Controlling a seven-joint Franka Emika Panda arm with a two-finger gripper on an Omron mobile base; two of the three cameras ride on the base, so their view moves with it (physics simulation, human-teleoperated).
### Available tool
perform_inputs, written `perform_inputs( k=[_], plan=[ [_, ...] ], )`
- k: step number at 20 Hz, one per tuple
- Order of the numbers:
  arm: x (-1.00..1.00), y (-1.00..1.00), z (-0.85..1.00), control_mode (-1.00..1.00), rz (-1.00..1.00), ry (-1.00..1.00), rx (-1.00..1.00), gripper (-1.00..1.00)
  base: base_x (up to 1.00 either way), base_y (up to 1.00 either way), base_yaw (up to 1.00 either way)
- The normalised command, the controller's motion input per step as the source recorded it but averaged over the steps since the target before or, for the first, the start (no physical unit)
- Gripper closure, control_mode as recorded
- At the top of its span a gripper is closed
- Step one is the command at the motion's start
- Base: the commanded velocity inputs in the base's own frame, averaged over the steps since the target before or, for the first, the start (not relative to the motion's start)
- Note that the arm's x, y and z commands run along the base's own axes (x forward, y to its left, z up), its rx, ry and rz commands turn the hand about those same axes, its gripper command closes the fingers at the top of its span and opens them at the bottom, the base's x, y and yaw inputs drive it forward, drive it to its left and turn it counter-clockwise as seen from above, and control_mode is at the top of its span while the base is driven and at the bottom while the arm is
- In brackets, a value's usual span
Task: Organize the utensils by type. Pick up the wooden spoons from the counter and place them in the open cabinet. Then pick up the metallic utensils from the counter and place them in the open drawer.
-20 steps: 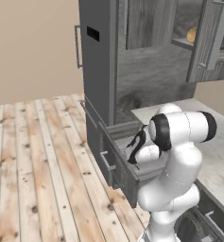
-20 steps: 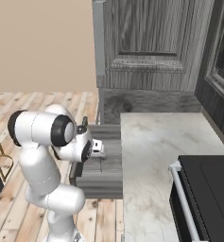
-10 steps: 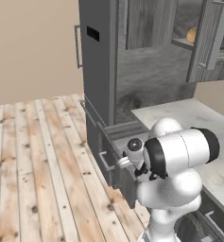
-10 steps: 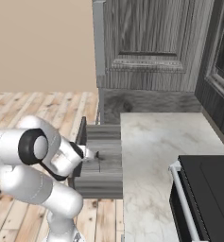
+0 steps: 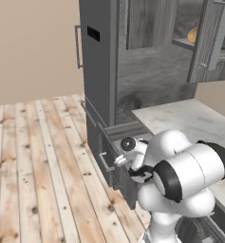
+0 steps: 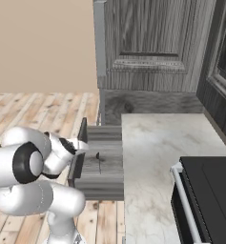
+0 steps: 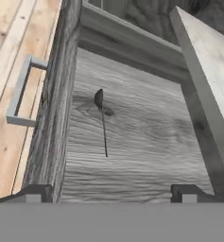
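The two-finger gripper (image 7: 111, 190), spread wide and empty, hangs over the shallow dark grey wood-grain drawer (image 7: 146, 137), where 1 small dark spoon (image 7: 102, 118) lies.

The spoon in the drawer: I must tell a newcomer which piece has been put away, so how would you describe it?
Find the grey marbled counter; beside its edge an open dark wood-grain drawer juts out, with a silver bar handle on its front. On the drawer's floor lies a small thin spoon, dark and slim, the one loose item there.
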Motion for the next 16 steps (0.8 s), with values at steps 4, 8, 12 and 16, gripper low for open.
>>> perform_inputs(
  k=[4,8,12,16],
  plan=[
    [0.22,0.32,0.89,-1.0,0.06,0.31,0.0,-1.0,0.0,0.0,0.0],
    [0.09,0.34,0.78,-1.0,0.03,0.35,-0.02,-1.0,0.0,0.0,0.0],
    [0.07,0.4,0.77,-1.0,-0.01,0.23,-0.11,-1.0,0.0,0.0,0.0],
    [-0.15,0.18,0.54,-1.0,0.0,0.2,-0.11,-1.0,0.0,0.0,0.0]
  ],
)
